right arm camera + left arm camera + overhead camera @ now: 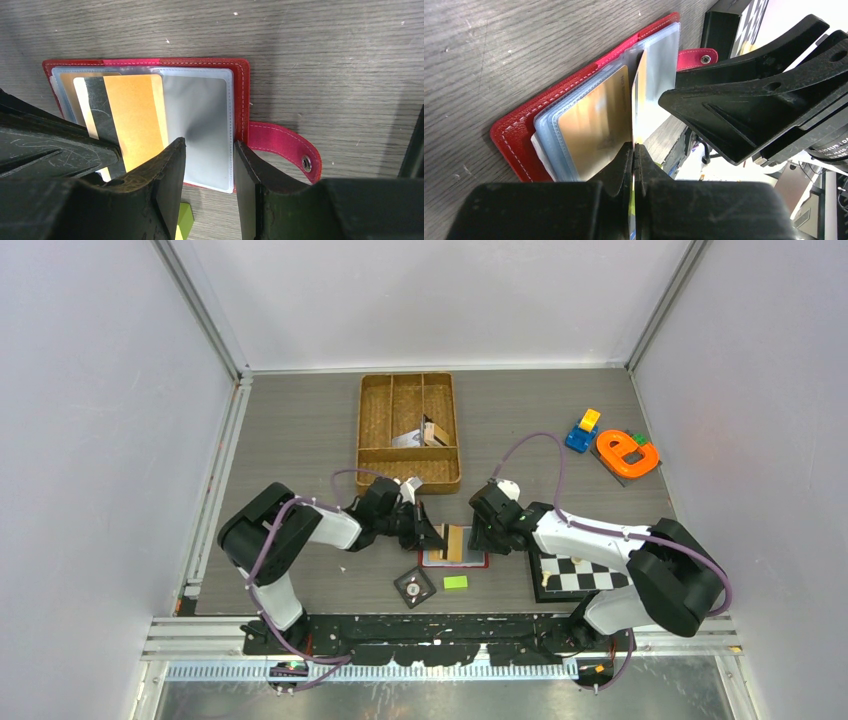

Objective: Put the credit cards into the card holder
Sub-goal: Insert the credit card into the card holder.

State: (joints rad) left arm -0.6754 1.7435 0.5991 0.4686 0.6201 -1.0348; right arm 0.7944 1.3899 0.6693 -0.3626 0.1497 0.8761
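Left hand (633, 146) pinches thin, stiff, slippery credit card (639, 95) by its end, on edge over the open card holder (511, 137) on desk (325, 60). Right hand (209, 150) is open, straddling the floppy sleeve (200, 110).

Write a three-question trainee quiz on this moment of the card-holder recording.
1. True or false: the left claw is shut on a card held on edge.
2. The red card holder is: A) lying open; B) snapped shut; C) standing on edge.
3. What colour is the small block beside the black dial tile?

Key: 1 true; 2 A; 3 green.
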